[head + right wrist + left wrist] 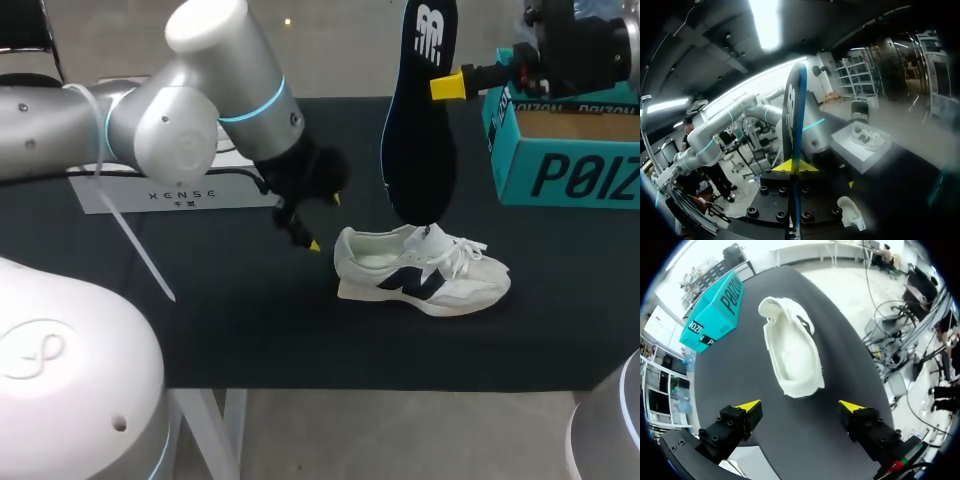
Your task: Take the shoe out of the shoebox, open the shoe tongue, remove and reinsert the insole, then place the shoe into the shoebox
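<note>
insole (420,150) clamped in right hand (441,86), above shoe (420,275)

The left arm (150,125) is built of rounded silver-grey housings with a cyan light ring (255,105) at one joint, a thin white strap (130,235) hanging from it, and a black wrist. The left jaws are black blocks studded with round screw heads, each ending in a bright yellow wedge tip (749,405). The right arm (585,45) is black at its wrist, and the right jaws bear the same yellow tips (448,86).
</note>
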Motion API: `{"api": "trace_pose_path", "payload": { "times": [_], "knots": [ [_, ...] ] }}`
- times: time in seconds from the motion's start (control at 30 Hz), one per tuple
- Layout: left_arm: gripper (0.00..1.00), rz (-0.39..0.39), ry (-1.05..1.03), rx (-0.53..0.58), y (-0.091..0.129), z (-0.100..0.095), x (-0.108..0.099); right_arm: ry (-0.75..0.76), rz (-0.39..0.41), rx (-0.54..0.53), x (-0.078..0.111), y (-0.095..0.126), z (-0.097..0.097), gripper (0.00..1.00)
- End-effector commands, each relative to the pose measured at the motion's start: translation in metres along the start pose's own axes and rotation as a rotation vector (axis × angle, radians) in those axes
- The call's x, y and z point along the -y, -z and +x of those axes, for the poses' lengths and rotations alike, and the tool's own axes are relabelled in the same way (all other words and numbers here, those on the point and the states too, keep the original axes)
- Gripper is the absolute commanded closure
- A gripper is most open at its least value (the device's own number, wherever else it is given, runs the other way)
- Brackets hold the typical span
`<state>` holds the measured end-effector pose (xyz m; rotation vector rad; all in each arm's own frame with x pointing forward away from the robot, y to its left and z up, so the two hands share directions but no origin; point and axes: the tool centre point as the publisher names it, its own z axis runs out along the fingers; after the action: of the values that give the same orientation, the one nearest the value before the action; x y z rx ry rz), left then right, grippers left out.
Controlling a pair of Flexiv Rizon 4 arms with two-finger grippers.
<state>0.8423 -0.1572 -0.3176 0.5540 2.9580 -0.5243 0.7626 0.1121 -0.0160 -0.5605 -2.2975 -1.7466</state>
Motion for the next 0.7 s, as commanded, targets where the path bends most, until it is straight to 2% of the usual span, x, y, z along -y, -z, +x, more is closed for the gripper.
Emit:
{"api": "trace_pose_path", "payload": {
  "times": [0.03, 0.47, 0.7],
  "knots": [
    [0.00, -0.019, -0.002, 0.035, -0.001, -0.002, 0.003, -0.001, 0.003, -0.001, -0.001, -0.002, -0.002, 1.00],
    [0.00, -0.020, 0.000, 0.030, -0.002, -0.003, 0.003, -0.044, 0.019, 0.067, 0.005, 0.019, 0.045, 1.00],
    [0.00, -0.020, 0.000, 0.030, -0.002, -0.003, 0.003, -0.040, 0.018, 0.086, 0.001, 0.013, 0.035, 1.00]
  ]
}}
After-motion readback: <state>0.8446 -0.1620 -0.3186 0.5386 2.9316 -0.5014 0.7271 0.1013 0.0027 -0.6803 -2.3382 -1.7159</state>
